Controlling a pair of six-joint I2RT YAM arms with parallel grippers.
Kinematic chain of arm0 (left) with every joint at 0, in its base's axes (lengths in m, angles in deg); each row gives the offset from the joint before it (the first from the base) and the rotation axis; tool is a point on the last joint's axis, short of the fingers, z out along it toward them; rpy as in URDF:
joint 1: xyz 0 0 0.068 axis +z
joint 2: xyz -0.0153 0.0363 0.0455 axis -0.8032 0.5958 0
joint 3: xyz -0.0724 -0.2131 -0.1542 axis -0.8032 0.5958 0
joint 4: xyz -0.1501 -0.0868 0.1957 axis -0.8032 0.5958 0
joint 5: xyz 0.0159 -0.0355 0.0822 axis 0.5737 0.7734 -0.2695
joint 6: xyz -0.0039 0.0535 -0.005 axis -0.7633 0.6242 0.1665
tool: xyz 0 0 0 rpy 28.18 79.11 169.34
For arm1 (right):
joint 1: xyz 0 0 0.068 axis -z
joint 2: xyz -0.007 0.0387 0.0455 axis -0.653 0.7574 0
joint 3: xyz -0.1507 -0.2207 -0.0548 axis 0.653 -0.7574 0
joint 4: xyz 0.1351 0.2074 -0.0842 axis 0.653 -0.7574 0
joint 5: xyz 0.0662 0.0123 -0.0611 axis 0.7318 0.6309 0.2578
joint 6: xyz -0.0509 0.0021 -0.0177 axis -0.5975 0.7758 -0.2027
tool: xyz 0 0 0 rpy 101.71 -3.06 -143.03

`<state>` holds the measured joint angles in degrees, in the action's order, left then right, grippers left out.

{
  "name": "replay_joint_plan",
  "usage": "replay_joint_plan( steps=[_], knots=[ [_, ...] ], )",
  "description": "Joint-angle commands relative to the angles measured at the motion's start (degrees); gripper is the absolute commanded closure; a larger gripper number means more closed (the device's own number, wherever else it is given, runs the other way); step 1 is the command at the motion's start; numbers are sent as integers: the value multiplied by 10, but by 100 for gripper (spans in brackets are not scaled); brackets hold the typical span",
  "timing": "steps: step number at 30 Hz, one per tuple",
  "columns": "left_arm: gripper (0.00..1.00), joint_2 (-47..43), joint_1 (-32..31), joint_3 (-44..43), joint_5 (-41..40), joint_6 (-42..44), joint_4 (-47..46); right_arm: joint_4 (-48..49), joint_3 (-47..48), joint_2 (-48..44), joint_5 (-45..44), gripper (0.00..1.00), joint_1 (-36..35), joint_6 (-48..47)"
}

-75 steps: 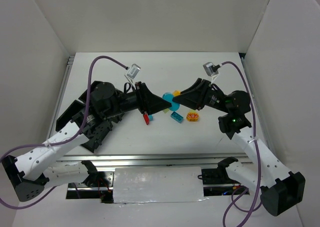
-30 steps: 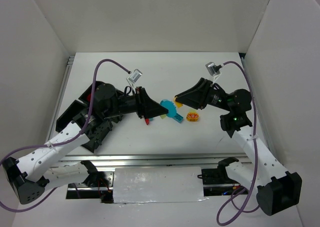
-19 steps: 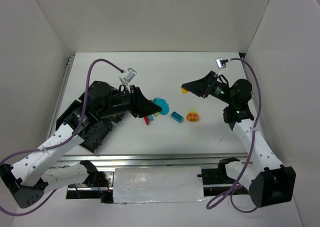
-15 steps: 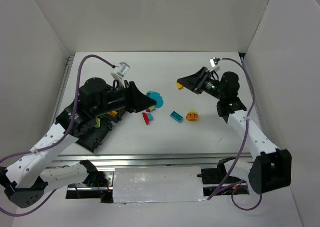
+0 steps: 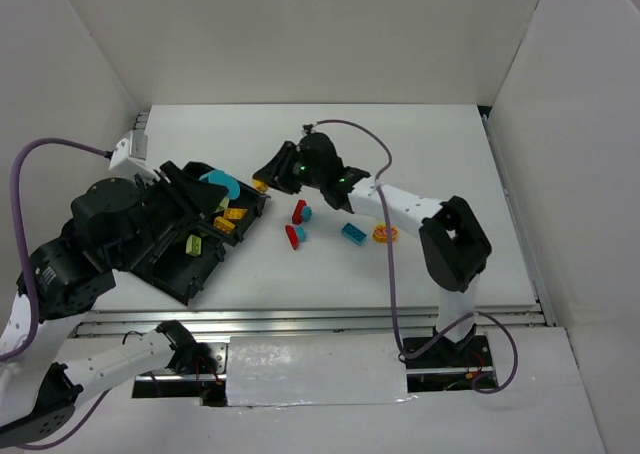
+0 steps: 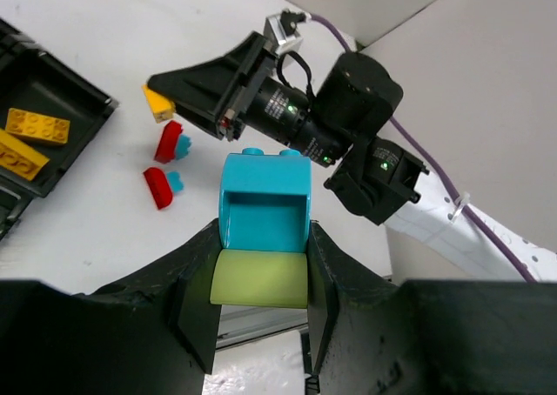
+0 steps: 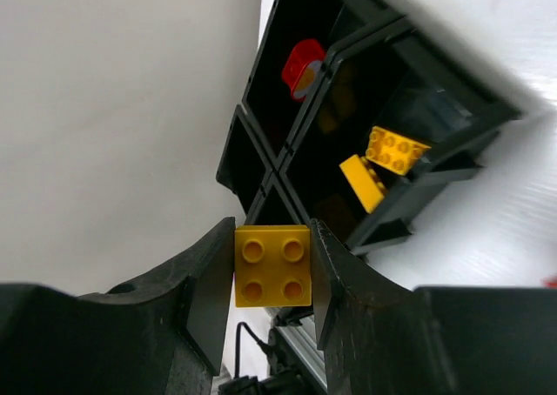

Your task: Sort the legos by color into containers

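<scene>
My left gripper (image 6: 264, 238) is shut on a cyan lego stacked on a lime green one (image 6: 265, 205), held high near the black tray (image 5: 225, 257) of containers. My right gripper (image 7: 272, 257) is shut on a yellow four-stud lego (image 7: 272, 277) and reaches left to the tray's far right corner (image 5: 262, 183). Beneath it, one compartment holds two yellow legos (image 7: 396, 149) and another holds a red piece (image 7: 302, 67). A green lego (image 5: 195, 242) lies in a near compartment.
On the white table right of the tray lie two red legos with cyan bits (image 5: 299, 212) (image 5: 294, 235), a cyan lego (image 5: 352, 233) and an orange-red piece (image 5: 385, 234). White walls enclose the table on three sides.
My right arm swung left across the table with the yellow lego to the tray. My left arm drew back left and rose, still holding the cyan and green piece.
</scene>
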<state>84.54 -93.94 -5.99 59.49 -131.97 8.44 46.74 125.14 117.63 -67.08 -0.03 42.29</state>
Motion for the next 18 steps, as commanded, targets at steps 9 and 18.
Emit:
replay_joint_plan(
  steps=[9, 18],
  knots=[
    [100, -27, 3, 30, 52, 46, -17, -68, 213, 178, 10, 88, -40, -8],
    [100, -41, 3, 49, 112, 87, -52, -85, 297, 213, 50, 23, -47, -46]
  ],
)
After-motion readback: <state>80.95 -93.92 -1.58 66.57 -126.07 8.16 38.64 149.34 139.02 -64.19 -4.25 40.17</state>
